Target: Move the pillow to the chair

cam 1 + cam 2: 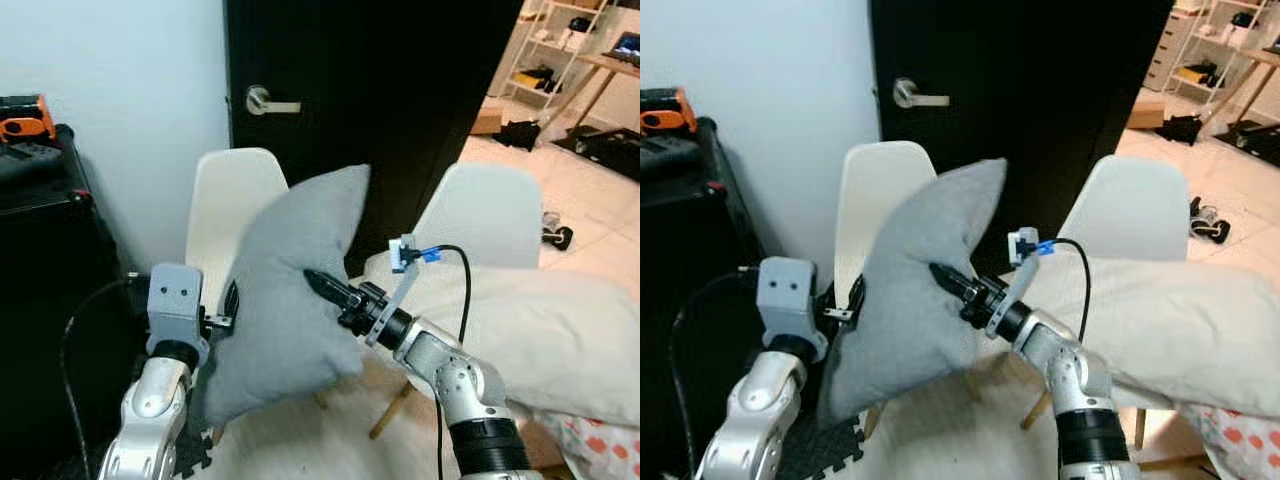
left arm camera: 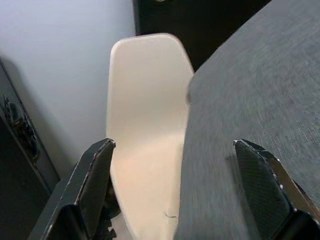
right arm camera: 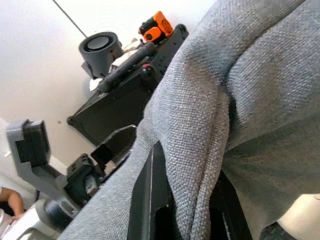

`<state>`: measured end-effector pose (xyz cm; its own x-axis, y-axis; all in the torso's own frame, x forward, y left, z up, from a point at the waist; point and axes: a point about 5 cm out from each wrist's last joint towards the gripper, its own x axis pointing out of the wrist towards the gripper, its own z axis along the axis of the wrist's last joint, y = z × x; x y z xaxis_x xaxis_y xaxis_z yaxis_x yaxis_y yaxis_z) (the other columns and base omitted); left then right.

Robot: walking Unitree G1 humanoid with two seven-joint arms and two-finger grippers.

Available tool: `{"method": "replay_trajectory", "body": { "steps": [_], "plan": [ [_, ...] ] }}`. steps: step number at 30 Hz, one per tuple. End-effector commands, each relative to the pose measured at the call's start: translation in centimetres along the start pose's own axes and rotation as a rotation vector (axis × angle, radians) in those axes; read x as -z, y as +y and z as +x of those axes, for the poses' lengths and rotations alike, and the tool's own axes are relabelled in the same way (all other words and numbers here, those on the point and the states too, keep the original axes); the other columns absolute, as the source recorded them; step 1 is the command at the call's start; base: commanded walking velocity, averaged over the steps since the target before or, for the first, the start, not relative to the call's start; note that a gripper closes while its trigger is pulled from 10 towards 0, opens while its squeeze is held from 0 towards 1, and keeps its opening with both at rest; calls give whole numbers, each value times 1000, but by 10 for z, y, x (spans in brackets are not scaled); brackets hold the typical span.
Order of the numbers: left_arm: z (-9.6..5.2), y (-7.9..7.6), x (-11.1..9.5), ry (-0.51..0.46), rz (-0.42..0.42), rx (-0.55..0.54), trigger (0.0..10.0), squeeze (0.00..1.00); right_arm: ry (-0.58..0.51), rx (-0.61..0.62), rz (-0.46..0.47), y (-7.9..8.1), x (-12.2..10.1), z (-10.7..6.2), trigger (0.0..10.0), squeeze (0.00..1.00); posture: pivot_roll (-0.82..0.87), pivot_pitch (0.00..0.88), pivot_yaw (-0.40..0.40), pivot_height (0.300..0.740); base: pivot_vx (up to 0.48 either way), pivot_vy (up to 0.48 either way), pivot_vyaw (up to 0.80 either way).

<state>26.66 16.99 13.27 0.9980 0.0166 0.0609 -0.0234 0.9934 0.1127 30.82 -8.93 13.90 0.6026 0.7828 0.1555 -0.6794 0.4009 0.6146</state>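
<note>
At the far left, a black case stands against a pale wall, with an orange tool on top of it. Just to its right, the left claw comes up from the bottom of the scene on a silver arm; its two black fingers are spread wide, and the edge of the pillow sits between them, though whether they press on the fabric cannot be told. The grey pillow is held up in the air, tilted with one corner pointing up toward a black door with a silver handle. It hangs directly in front of a white chair and partly hides it; the wrist view shows the chair's seat below and behind the pillow. On the pillow's right side, the right claw reaches in from the lower right, its fingers pressed together on a bunched fold of grey fabric. Behind that arm stands a second white chair, and a large cream cushion lies across the right. A tiled floor and shelves show at the far right.
</note>
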Motion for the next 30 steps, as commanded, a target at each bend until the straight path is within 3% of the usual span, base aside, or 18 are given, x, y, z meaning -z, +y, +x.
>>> {"method": "replay_trajectory", "body": {
  "steps": [1, 30],
  "plan": [
    [0, 0, 3, 16, 0, 1, 10000, 0, -41, -66, -19, 9, -10, 7, 10000, 0, 19, 0, -120, 709, 349, 0, 0],
    [1, -2, 1, 12, 9, -2, 10000, 0, -21, -42, -11, 7, -11, 9, 10000, 0, 20, 0, -125, 709, 351, 0, 0]
  ]
}}
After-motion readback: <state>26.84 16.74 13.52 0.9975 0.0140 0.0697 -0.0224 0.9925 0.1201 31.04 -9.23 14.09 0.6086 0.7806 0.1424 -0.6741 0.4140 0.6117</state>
